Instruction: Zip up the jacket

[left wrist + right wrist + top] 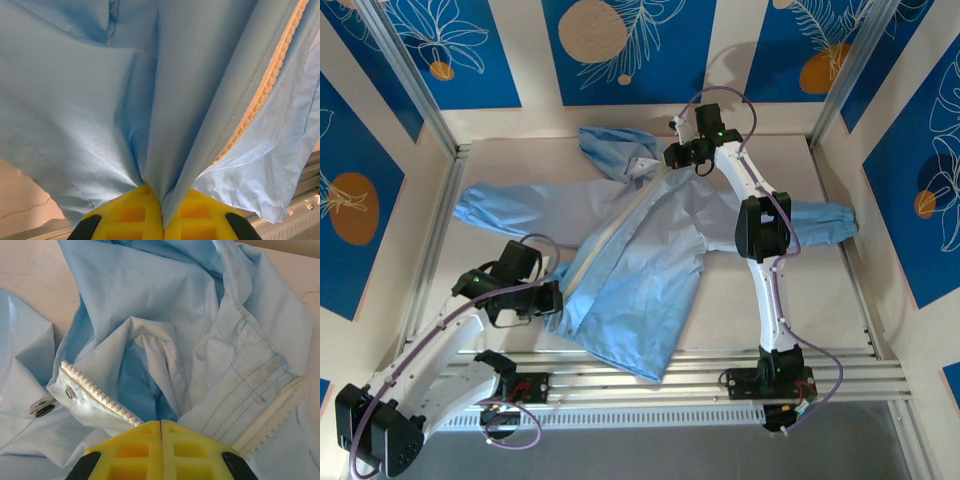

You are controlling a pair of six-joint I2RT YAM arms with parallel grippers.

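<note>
The light-blue jacket (640,250) lies spread on the table, hood (615,148) at the back and sleeves out to both sides. Its whitish zipper strip (610,232) runs diagonally down the front. My left gripper (554,298) is at the lower left hem, its yellow fingers (130,215) shut on a fold of jacket fabric (165,125), with zipper teeth (272,72) to the right. My right gripper (672,156) is at the collar, shut, with creased fabric (165,365) gathered at its tip (161,423). One row of zipper teeth (95,390) and a pull tab (42,407) lie to the left, another row (272,412) to the right.
Metal rails (670,365) run along the table's near edge below the hem. Aluminium frame posts (415,80) and patterned blue walls enclose the beige table (825,290). The right arm (760,230) reaches across the jacket's right sleeve.
</note>
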